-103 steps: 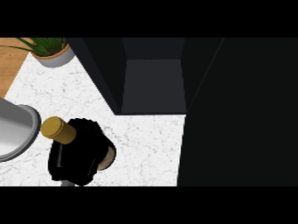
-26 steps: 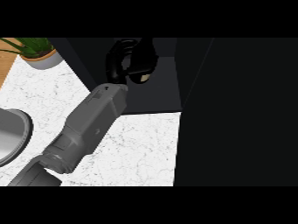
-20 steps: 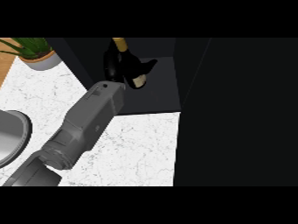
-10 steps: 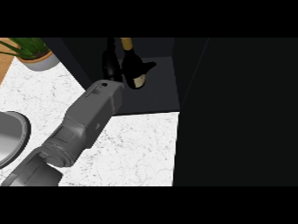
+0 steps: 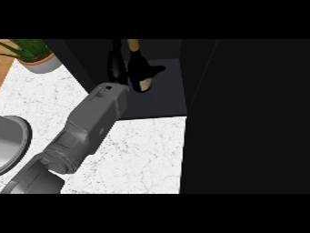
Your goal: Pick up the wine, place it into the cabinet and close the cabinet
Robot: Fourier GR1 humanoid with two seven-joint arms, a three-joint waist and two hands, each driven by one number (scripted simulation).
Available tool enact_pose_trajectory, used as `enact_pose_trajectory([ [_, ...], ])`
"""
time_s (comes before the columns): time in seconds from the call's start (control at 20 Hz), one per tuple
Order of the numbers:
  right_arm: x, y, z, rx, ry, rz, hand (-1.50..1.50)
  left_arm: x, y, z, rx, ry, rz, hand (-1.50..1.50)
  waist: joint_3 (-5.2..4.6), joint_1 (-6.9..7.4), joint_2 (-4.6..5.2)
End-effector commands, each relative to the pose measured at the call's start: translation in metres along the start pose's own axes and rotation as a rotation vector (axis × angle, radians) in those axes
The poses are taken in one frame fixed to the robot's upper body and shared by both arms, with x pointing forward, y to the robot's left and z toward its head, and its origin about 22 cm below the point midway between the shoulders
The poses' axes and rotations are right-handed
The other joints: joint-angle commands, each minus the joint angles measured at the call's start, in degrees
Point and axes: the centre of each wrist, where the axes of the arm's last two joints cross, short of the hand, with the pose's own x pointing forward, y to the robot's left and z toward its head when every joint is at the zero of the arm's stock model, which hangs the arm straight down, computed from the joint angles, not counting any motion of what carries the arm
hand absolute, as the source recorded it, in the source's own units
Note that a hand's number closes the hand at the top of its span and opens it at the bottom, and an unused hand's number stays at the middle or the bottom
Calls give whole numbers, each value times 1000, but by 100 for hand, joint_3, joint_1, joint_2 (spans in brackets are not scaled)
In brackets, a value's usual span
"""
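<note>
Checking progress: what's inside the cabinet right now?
The wine stands inside the cabinet, with the left hand beside it. The hand covers part of the bottle; the cabinet's deeper interior is too dark to see.

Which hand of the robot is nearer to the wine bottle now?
Left. The left hand is inside the cabinet, right at the wine bottle. The right hand is not in view.

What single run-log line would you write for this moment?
phase: placing | left hand: beside wine bottle inside open cabinet, grip unclear | right hand: not in view | door: not closed
</note>
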Motion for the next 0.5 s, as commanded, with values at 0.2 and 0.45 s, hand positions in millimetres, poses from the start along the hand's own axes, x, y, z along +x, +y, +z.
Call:
enact_pose_trajectory([
  [0.2,40,3,19,13,-49,-27,-150,6,1,-3,-87,-90,97,-150,-6,168,-53],
  [0.45,36,5,25,-15,-45,-29,-150,9,-9,7,-134,-151,225,-150,0,287,-129],
])
